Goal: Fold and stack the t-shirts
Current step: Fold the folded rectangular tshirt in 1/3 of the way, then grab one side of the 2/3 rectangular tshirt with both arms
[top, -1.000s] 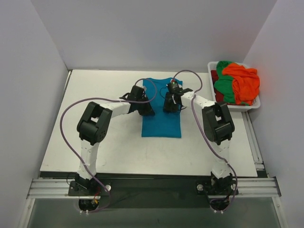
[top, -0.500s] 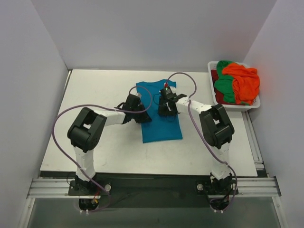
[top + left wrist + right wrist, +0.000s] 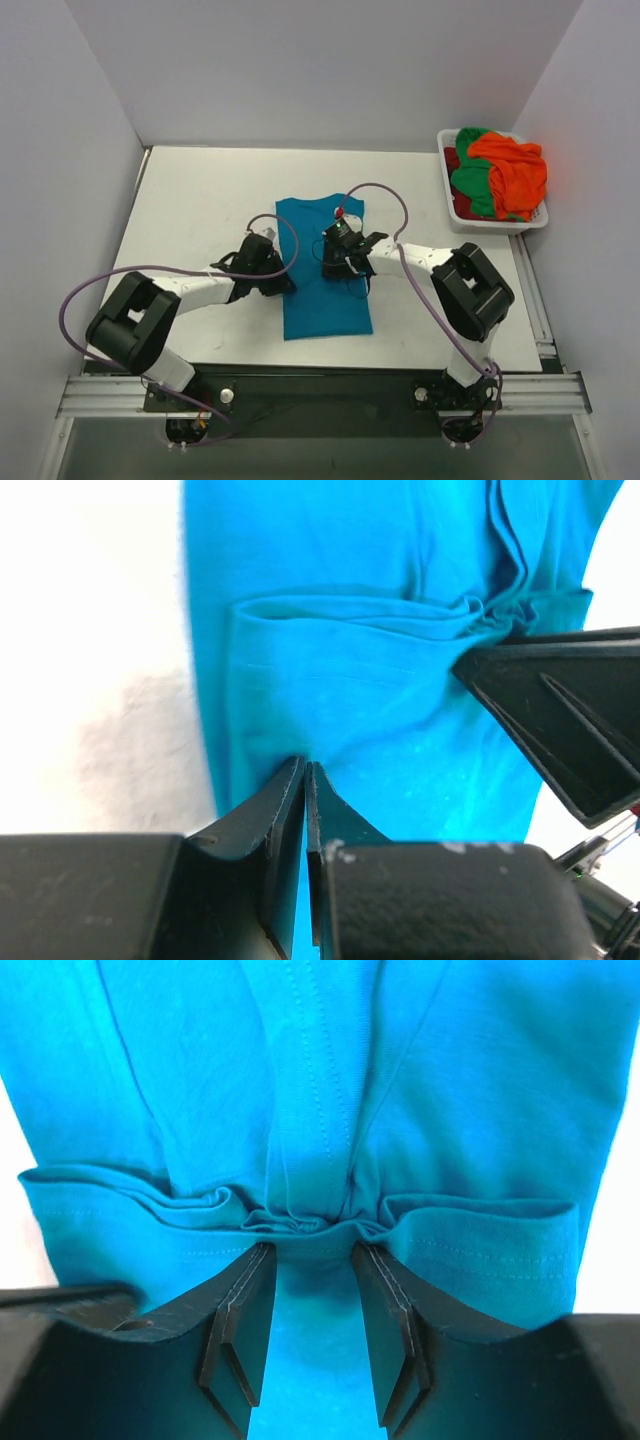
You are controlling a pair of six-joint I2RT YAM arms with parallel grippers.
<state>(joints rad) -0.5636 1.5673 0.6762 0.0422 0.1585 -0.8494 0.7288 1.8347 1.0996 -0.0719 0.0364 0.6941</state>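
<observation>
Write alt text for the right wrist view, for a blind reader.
The right gripper, jaws open, points at a bunched fold in a teal t-shirt that fills most of the view. The white table shows at both side edges.

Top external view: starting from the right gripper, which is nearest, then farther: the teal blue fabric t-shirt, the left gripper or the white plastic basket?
1. teal blue fabric t-shirt, directly under the right gripper
2. left gripper, just left, at the shirt's edge
3. white plastic basket, far right corner
</observation>
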